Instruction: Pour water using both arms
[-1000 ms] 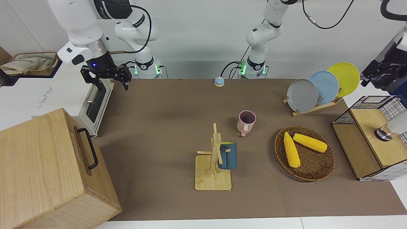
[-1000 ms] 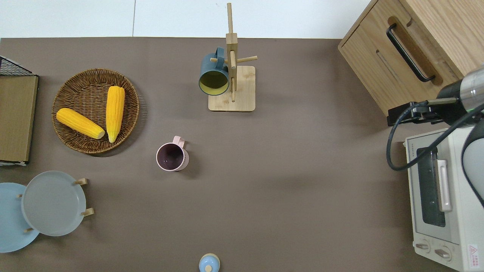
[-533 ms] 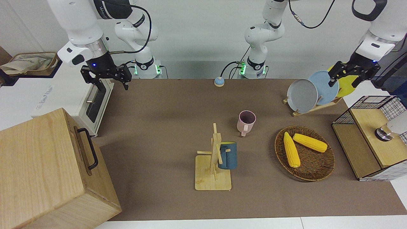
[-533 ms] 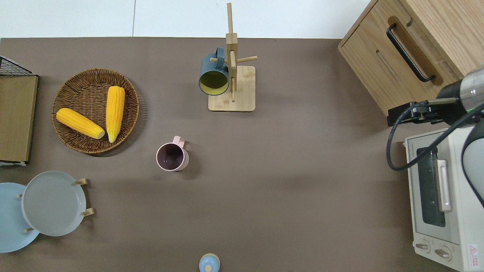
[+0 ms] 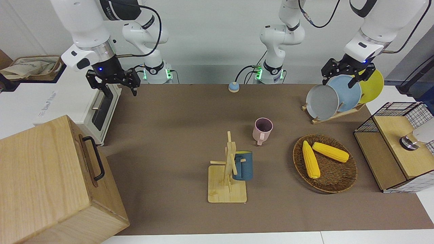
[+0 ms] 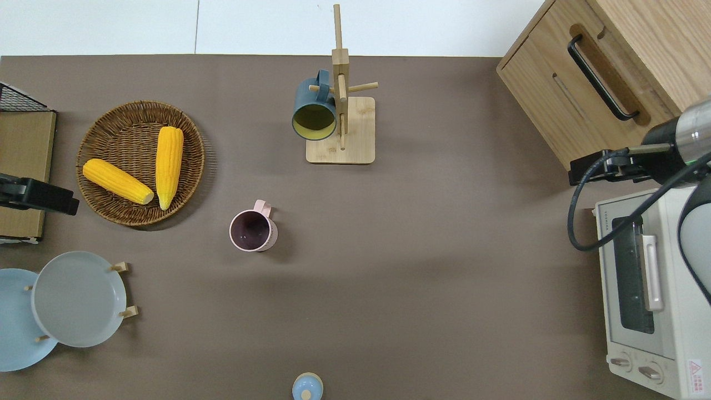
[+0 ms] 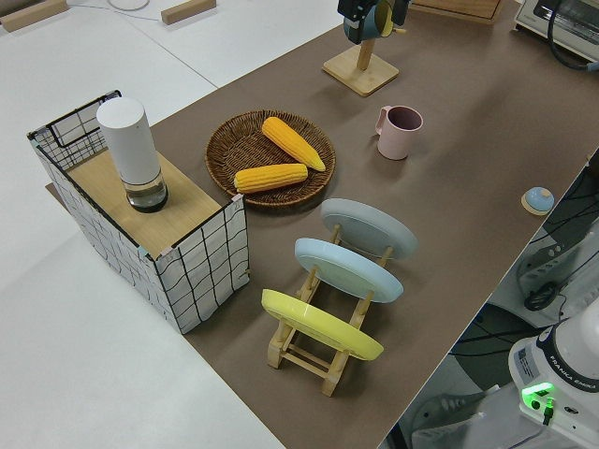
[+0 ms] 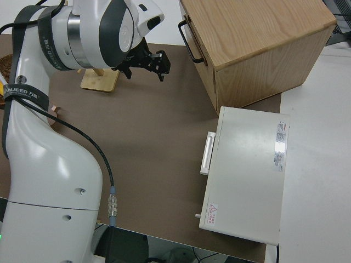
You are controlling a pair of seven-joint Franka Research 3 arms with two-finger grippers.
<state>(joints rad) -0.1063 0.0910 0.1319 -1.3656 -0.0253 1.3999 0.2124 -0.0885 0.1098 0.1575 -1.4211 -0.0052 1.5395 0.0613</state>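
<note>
**Operator:** What do you have on the left side?

**Inspector:** Your left arm (image 5: 373, 20) is the one at work. The left claw (image 5: 346, 76) hangs in the air with its jaws spread and nothing between them. Seen from straight above, it is over the wooden board of the wire shelf (image 6: 22, 150), just beside the basket (image 6: 122, 133).

**Operator:** And the right?

**Inspector:** Your right arm (image 5: 84, 27) is parked. The right claw (image 5: 113, 82) is also spread wide and empty.

**Operator:** What is on the desk?

**Inspector:** Your desk (image 5: 176, 128) carries a pink mug (image 5: 262, 130) near the middle. It stands upright, with its handle turned away from the robots. The mug stand (image 5: 227, 184) is farther from the robots than that mug, and a blue mug (image 5: 243, 166) hangs on one of its pegs. Two corn cobs (image 5: 310, 159) lie in the basket, toward the left arm's end. A white canister (image 7: 131, 150) stands upright on top of the wire shelf. Neither claw touches any of these.
</note>
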